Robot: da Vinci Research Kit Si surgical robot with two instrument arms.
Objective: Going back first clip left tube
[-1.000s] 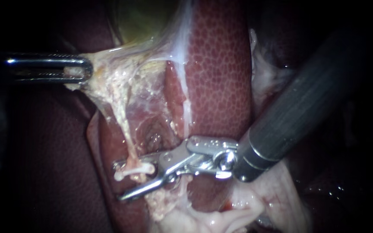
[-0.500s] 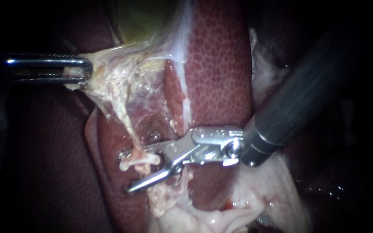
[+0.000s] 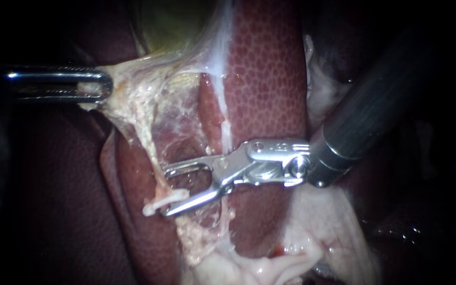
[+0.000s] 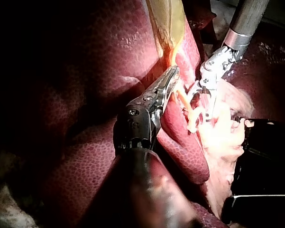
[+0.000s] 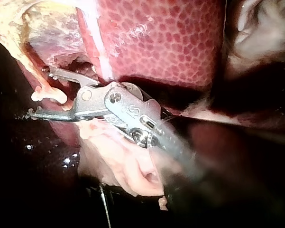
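— Two instruments, one tube: who holds what?

— My left instrument point(image 3: 98, 85) is clamped on the pale tissue point(image 3: 127, 89) that runs up from the tube point(image 3: 151, 158). It draws that tissue taut, away from the liver point(image 3: 265, 79), I'd judge so the tube stands clear. My right instrument point(image 3: 163, 192) holds nothing; its jaws are parted wide at the tube's lower end.

— And the clip?

— A pale crosspiece point(image 3: 159, 202) sits at that lower end, touching the lower jaw. Whether it is the clip, I cannot tell.

— What's in the way of backing out?

— The liver lies just behind the tube, a loose flap point(image 3: 259, 269) below it and the gallbladder point(image 3: 170, 21) well above. That jaw's contact with the crosspiece looks like the snag risk.
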